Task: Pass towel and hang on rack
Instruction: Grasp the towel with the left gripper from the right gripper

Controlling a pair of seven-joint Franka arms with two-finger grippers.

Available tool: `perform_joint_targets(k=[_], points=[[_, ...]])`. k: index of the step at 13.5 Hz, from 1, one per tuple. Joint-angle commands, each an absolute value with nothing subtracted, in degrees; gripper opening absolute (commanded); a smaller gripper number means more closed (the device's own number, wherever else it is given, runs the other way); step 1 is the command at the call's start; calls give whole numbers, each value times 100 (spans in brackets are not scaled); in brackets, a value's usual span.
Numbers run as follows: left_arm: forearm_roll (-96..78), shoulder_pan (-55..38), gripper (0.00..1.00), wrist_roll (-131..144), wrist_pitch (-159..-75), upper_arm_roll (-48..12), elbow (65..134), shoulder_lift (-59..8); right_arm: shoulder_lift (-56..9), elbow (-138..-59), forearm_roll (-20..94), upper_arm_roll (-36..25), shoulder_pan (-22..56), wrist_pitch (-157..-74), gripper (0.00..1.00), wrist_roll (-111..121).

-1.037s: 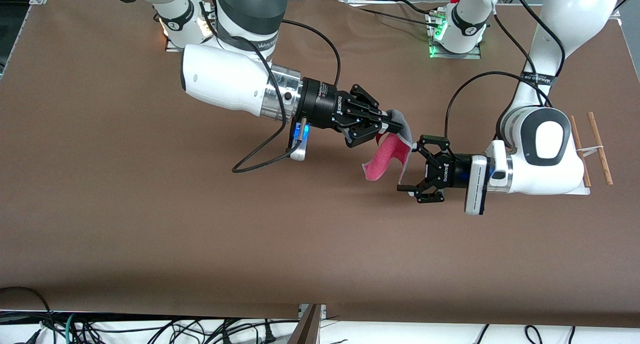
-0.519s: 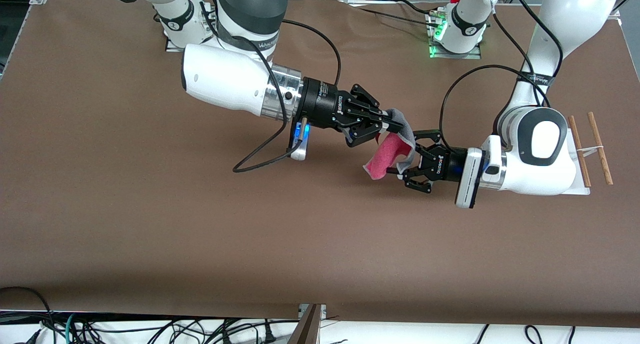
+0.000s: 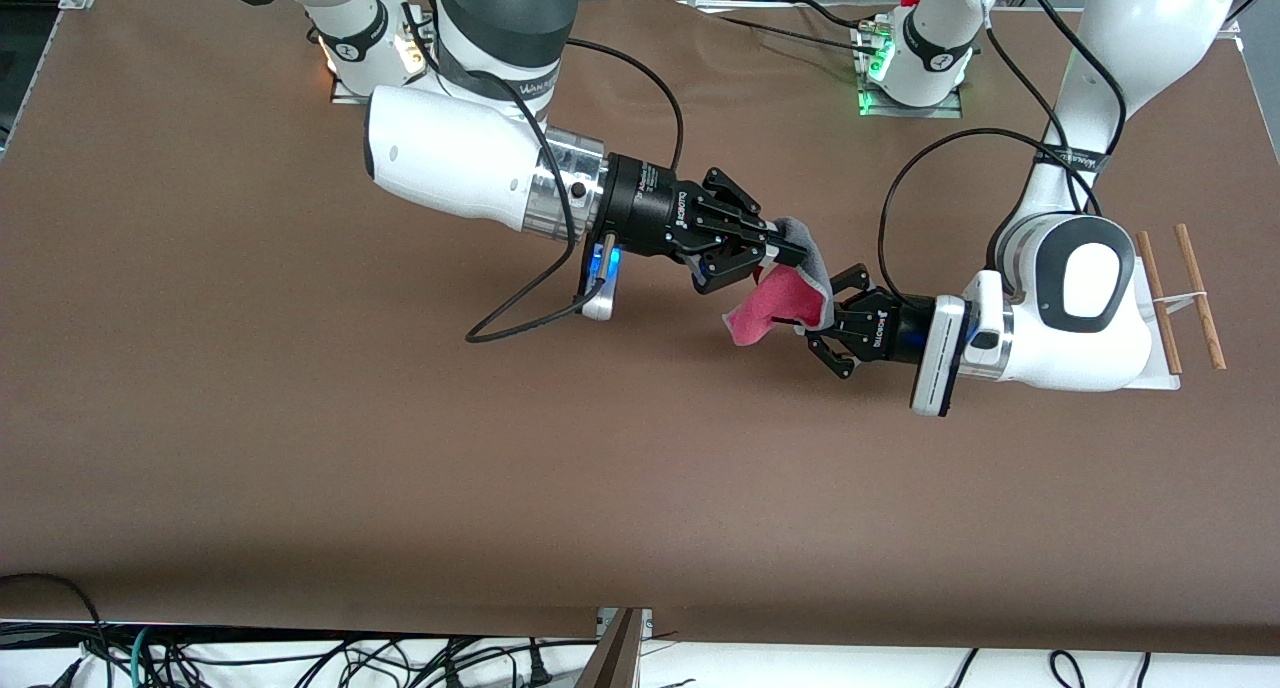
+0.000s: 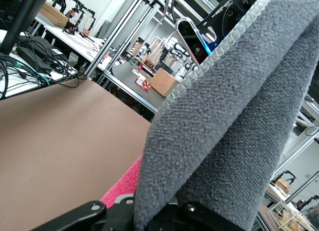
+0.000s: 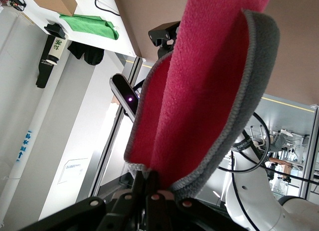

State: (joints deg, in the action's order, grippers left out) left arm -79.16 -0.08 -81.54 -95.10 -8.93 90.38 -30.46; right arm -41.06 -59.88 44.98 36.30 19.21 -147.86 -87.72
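The towel (image 3: 785,293) was held up over the middle of the table, folded over itself, dark grey face outward, pinkish-red face inward, light grey stitched edge showing. The rack (image 3: 1180,298) stood at the left arm's end of the table, two thin wooden rods on a white base, well apart from the towel.

light: bright, even, from overhead | shadows: soft, under both arms on the surface (image 3: 300,448) | wrist views: backgrounds soft, towel (image 4: 239,121) sharp
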Motion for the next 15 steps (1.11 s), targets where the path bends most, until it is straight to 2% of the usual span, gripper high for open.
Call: perform_joint_targets(k=[1, 2, 3, 4, 5, 10, 12, 15], points=[[-8086, 44, 0, -8332, -9404, -923, 8991, -3103, -4140, -5933, 4386, 3621, 1978, -14897, 21, -8877], [-8086, 44, 0, -8332, -9404, -923, 8991, -3103, -4140, -5933, 4386, 3621, 1978, -14897, 23, -8877], [-8086, 44, 0, -8332, -9404, -923, 8991, -3103, -4140, -5933, 4386, 3621, 1969, -14897, 46, -8877], [-8086, 53, 0, -8332, -9404, -923, 8983, -3103, -4148, -5933, 4386, 3621, 1969, -14897, 77, -8877], [-8086, 61, 0, -8323, -9404, -923, 8982, -3103, -4148, -5933, 4386, 3621, 1934, -14897, 99, -8877], [-7902, 114, 0, -8297, -9387, -897, 8956, -3094, -4131, -5933, 4377, 3174, 1872, -14679, 100, -8816], [-7351, 193, 0, -8288, -9387, -870, 8895, -3076, -4122, -5933, 4124, 2849, 1724, -14110, 100, -8649], [-6139, 412, 0, -8288, -9396, -861, 8728, -3076, -4000, -5941, 3465, 2848, 1285, -13433, 100, -8228]])
